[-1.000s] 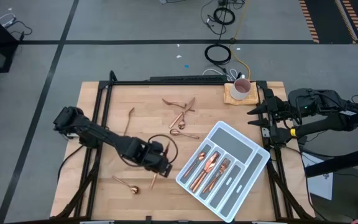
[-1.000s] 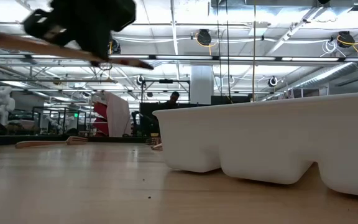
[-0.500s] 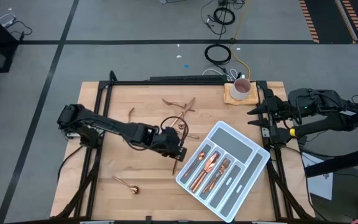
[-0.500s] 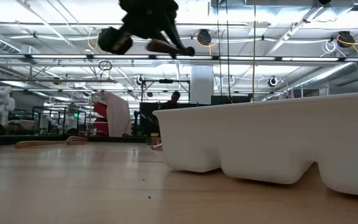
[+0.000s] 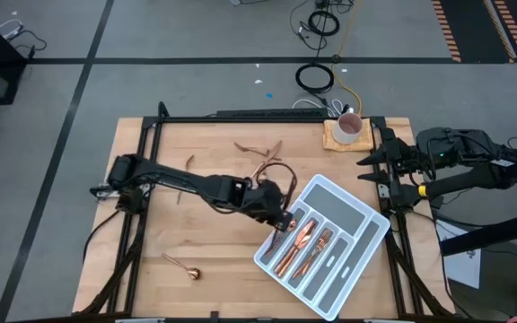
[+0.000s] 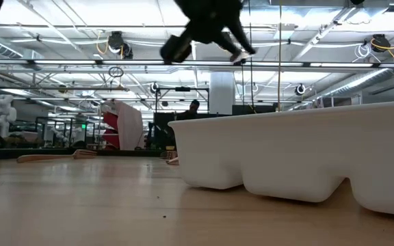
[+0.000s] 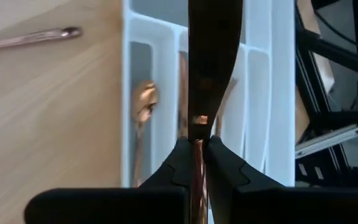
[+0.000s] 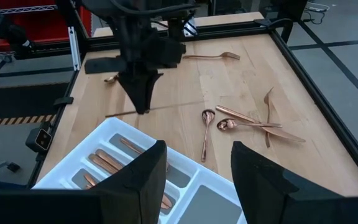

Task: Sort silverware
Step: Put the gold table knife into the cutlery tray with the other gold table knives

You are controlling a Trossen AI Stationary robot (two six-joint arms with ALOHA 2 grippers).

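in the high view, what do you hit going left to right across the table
lone spoon → left gripper, shut on a knife → tray → cup → right gripper, parked open at the table's edge

I'm looking down on a light wooden table point(image 5: 178, 242) set in a black metal frame point(image 5: 147, 144). Toward its right side sits a grey-white divided tray point(image 5: 348, 235), turned at an angle to the table edges; in the low view its white wall point(image 6: 299, 154) fills the right half of the picture. At the far right corner of the table I see a pale cup point(image 5: 348, 126) standing on a small wooden coaster point(image 5: 332, 139). On the grey floor beyond the table lies a coiled black cable point(image 5: 313, 77), with a yellow cord point(image 5: 353, 92) running near it. Dark tape lines point(image 5: 240, 61) cross the floor.
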